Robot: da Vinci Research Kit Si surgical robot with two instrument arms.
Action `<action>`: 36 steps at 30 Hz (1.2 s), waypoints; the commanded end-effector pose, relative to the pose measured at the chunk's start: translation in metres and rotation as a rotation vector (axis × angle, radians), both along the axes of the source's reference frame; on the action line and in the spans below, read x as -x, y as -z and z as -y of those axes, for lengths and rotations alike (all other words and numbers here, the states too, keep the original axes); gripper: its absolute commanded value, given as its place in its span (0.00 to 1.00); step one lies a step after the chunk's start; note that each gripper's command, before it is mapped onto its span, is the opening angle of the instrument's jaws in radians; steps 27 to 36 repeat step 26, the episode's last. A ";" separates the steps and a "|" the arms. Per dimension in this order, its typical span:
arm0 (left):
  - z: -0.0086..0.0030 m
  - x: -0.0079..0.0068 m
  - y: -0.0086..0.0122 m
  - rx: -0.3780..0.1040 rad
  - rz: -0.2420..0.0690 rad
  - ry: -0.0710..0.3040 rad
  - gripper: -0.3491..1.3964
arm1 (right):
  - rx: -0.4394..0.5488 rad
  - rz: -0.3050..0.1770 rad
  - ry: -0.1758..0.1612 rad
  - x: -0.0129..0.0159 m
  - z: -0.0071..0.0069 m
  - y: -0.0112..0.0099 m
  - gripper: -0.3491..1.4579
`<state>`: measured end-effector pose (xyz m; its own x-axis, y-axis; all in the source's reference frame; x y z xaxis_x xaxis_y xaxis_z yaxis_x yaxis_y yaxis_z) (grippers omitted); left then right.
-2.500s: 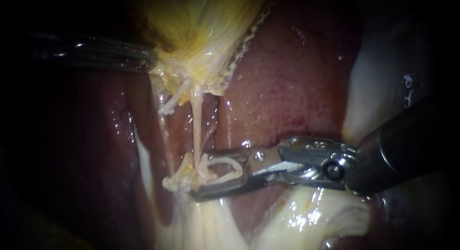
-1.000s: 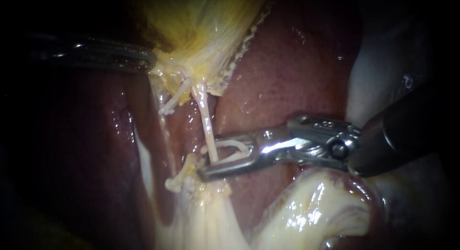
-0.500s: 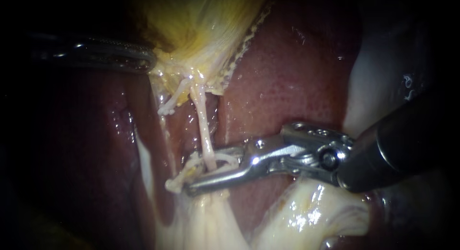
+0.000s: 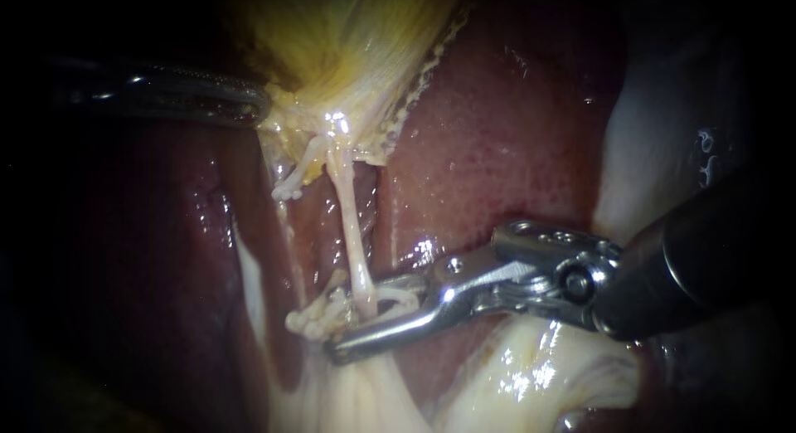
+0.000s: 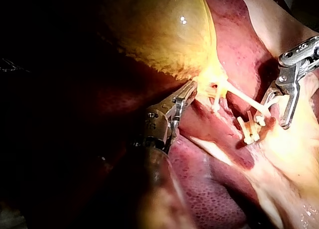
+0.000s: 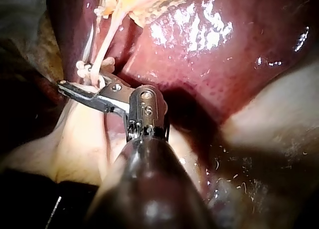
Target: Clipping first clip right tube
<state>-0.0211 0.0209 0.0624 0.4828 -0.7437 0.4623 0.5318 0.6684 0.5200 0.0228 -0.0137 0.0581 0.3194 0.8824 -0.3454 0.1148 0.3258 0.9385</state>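
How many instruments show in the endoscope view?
2. The left instrument grips the gallbladder at its lower edge, upper left. The right instrument comes in from the right, its jaws open around the tube, low on it. None appears hidden.

light: centre bright, edges dark | glare: wet liver point(image 6: 199, 25), gallbladder point(image 5: 183, 20) | shadow: beside right instrument point(image 6: 82, 82), on liver
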 end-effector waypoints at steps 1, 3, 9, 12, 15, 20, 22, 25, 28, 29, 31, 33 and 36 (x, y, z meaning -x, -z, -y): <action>0.0000 0.0000 0.0000 0.000 -0.001 -0.002 0.00 | 0.000 0.000 0.001 0.0000 0.0000 -0.0001 0.32; 0.0000 0.0000 0.0000 0.000 -0.001 -0.002 0.00 | 0.000 -0.001 0.002 0.0000 -0.0001 -0.0002 0.28; 0.0000 0.0000 0.0000 0.000 -0.001 -0.002 0.00 | -0.001 -0.013 0.027 0.0001 -0.0003 -0.0006 0.08; 0.0000 0.0000 0.0000 0.000 -0.001 -0.002 0.00 | -0.007 -0.018 0.042 0.0003 -0.0004 -0.0007 0.00; 0.0000 0.0000 0.0000 0.000 -0.001 -0.002 0.00 | -0.025 -0.003 0.052 0.0003 -0.0003 -0.0007 0.00; 0.0000 0.0000 0.0000 0.000 -0.001 -0.002 0.00 | -0.023 -0.002 0.055 0.0003 -0.0003 -0.0009 0.00; 0.0000 0.0000 0.0000 0.000 -0.001 -0.002 0.00 | -0.023 -0.001 0.055 0.0003 -0.0004 -0.0010 0.00; 0.0000 0.0000 0.0000 0.000 -0.001 -0.002 0.00 | -0.023 0.000 0.053 0.0004 -0.0006 -0.0013 0.00; 0.0000 0.0000 0.0000 0.000 -0.001 -0.002 0.00 | -0.023 0.000 0.053 0.0005 -0.0006 -0.0014 0.00; 0.0000 0.0000 0.0000 0.000 -0.001 -0.002 0.00 | -0.023 0.000 0.053 0.0005 -0.0006 -0.0014 0.00; 0.0000 0.0000 0.0000 0.000 -0.001 -0.002 0.00 | -0.023 0.000 0.053 0.0005 -0.0006 -0.0014 0.00; 0.0000 0.0000 0.0000 0.000 -0.001 -0.002 0.00 | -0.023 0.000 0.053 0.0005 -0.0006 -0.0014 0.00; 0.0000 0.0000 0.0000 0.000 -0.001 -0.002 0.00 | -0.023 0.000 0.053 0.0005 -0.0006 -0.0014 0.00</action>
